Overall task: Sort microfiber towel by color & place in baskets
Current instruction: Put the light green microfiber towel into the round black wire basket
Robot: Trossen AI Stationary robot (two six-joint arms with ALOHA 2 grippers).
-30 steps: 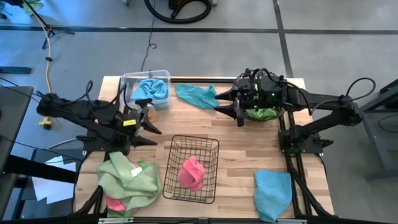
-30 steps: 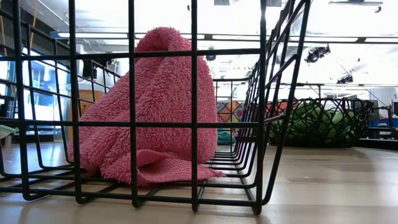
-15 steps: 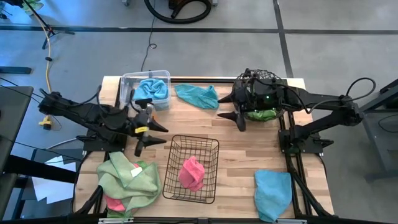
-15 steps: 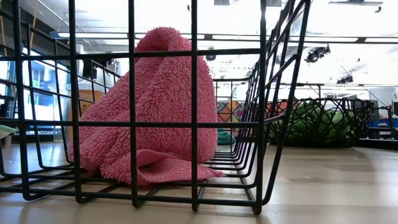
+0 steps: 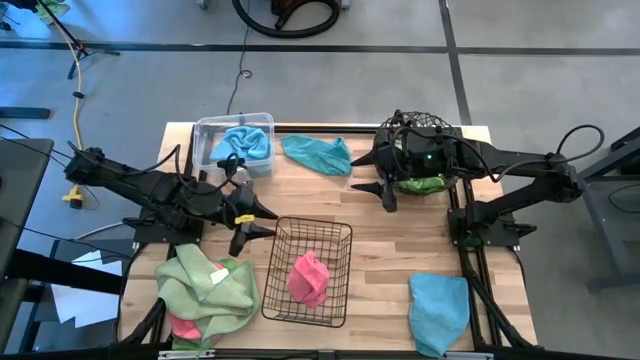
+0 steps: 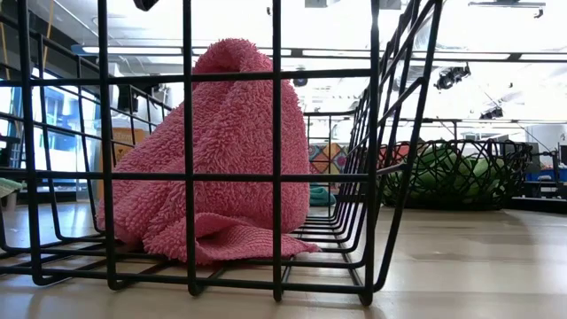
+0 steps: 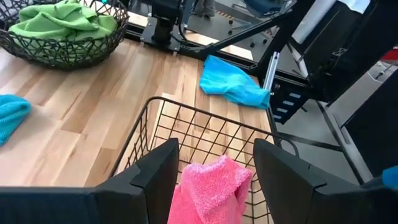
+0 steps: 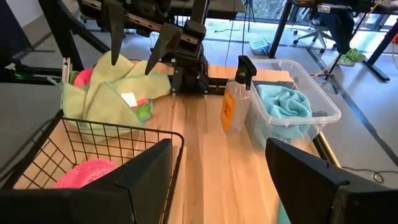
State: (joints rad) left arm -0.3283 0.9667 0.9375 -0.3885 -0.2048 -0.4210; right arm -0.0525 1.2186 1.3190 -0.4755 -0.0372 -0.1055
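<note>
Table: wood [image 5: 400, 235], cloths still unsorted.
L gripper [image 5: 262, 220]: moved twd wire basket [image 5: 342, 272], jaws apart, empty.
R gripper [image 5: 378, 189]: jaws apart, empty; next pick pending.

The high camera looks straight down on the whole surface [image 5: 380, 235]. The low one sits at surface level, pressed close against the black wire basket [image 6: 275, 159], facing level into the room. Each wrist camera looks forward past its own fingers; both share that basket and its pink towel [image 7: 208, 190].
</note>
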